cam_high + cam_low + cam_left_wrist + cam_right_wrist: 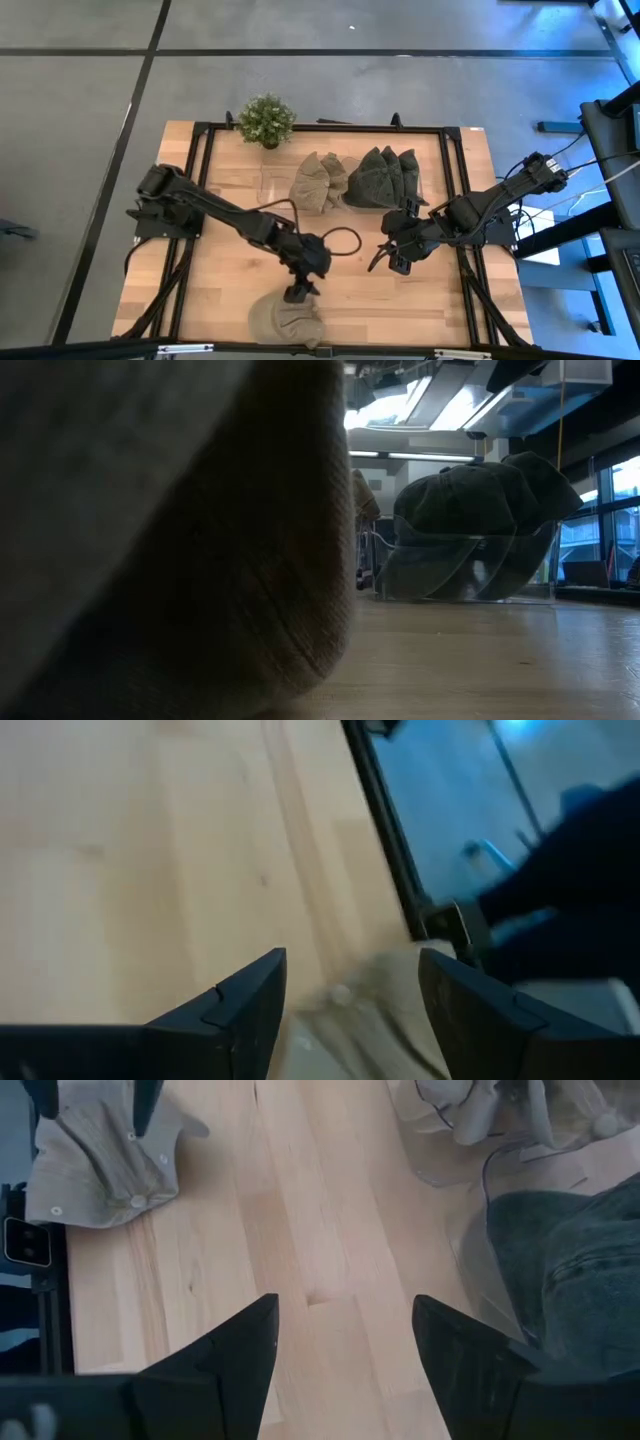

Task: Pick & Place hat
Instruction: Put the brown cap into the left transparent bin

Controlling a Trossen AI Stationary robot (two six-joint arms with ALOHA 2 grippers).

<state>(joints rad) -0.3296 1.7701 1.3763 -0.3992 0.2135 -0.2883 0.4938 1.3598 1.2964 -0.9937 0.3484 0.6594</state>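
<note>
The tan hat [285,320] lay at the table's [230,260] near edge, directly below the left gripper [298,293], fingers parted and empty. The right gripper [392,256], also open and empty, waited farther off.

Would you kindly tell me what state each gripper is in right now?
Left gripper: open, holding nothing, right above the tan hat at the table's front edge.
Right gripper: open, empty, over bare table.

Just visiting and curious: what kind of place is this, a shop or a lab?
Probably a robotics lab or test room: two arms on a framed wooden table, stacked caps in a clear holder, bare grey floor.
</note>
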